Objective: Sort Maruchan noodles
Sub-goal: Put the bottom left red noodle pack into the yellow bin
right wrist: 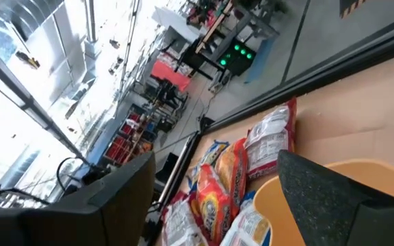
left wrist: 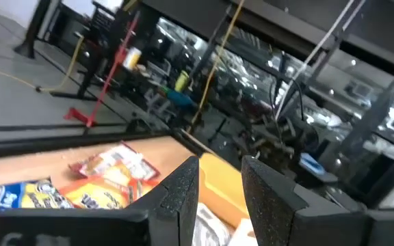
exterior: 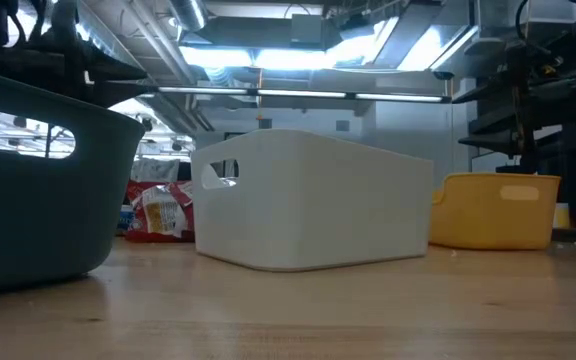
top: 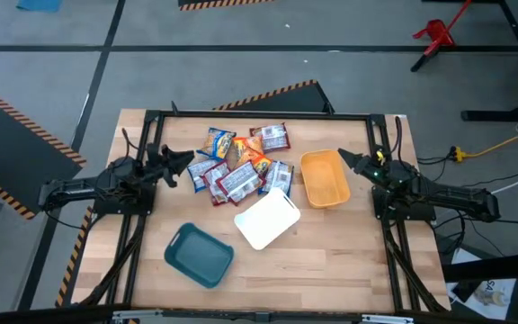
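The teal bin [exterior: 38, 180] is sitting closest to the low camera, at the table's front edge on the left arm's side, with the white bin [exterior: 313, 200] just behind it and the orange bin [exterior: 495, 210] farther back toward the right arm. The 3 bins are fanning out around the front of the pile, probably so each can take 1 colour of packet.

The noodle packets [top: 241, 166] are lying in a loose heap at the middle of the table, between the 2 arms, some overlapping, with the white bin touching or nearly touching the nearest packets. None appears to be lying in a bin, so sorting is looking unstarted.

The left gripper [top: 180, 160] is hovering just beside the heap's left edge, its fingers [left wrist: 183, 195] standing a narrow gap apart and holding nothing; it is pointing about level, well above the table. The right gripper [top: 351, 162] is hanging beside the orange bin, its jaws spread wide and empty, seemingly waiting clear of the pile.
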`<state>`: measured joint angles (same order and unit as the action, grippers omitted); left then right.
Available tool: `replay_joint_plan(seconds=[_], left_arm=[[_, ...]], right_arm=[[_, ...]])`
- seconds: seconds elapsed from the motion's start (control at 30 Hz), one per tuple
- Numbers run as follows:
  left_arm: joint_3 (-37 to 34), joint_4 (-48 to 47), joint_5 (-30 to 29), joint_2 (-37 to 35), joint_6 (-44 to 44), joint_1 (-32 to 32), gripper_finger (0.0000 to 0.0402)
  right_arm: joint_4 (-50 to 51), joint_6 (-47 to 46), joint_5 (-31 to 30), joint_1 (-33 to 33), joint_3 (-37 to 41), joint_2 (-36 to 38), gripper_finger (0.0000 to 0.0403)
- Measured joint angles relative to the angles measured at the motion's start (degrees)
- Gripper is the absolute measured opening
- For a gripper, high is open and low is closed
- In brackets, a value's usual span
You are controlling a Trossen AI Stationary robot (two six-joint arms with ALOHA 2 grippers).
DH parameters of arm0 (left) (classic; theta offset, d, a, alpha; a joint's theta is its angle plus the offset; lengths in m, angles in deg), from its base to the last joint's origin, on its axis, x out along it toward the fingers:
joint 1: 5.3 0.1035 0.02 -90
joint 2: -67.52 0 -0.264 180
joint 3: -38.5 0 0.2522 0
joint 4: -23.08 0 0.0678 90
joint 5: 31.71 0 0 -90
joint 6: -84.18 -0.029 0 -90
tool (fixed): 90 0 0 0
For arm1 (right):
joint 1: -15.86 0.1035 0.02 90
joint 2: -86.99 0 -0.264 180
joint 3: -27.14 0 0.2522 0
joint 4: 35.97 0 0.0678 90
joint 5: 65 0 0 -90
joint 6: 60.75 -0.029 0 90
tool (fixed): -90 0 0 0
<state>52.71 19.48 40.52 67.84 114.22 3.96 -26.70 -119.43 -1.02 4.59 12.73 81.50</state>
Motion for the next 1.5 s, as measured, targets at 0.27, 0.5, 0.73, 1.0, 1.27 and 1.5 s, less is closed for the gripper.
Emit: replay_joint_plan(seconds=[0.27, 0.5, 0.73, 1.0, 1.27, 1.5], left_arm=[[0.0, 5.6, -5.6, 0.0, 0.9, 0.0, 0.0105], [0.0, 11.2, -13.6, 0.0, 1.2, 0.0, 0.0105], [0.0, 11.8, -14.3, 0.0, 1.0, 0.0, 0.0105], [0.0, 12.4, -17.3, 0.0, 1.0, 0.0, 0.0105], [0.2, 14.9, -17.1, 0.0, 7.0, 0.0, 0.0105], [6.8, 14.9, -12.6, 3.0, 9.0, 0.0, 0.0105]], right_arm=[[-0.1, 0.0, -2.8, 0.0, 0.0, 0.0, 0.0294], [-0.1, 0.0, -2.9, 0.0, 0.0, 0.0, 0.0294], [0.2, 0.6, -3.7, 0.0, 0.0, 0.0, 0.0294], [0.5, 2.1, -5.9, 0.0, -0.1, 0.0, 0.0294], [0.7, 2.0, -2.4, 0.0, -0.1, 0.0, 0.0294], [-2.3, 4.4, -0.4, 0.0, 0.0, 0.0, 0.0294]])
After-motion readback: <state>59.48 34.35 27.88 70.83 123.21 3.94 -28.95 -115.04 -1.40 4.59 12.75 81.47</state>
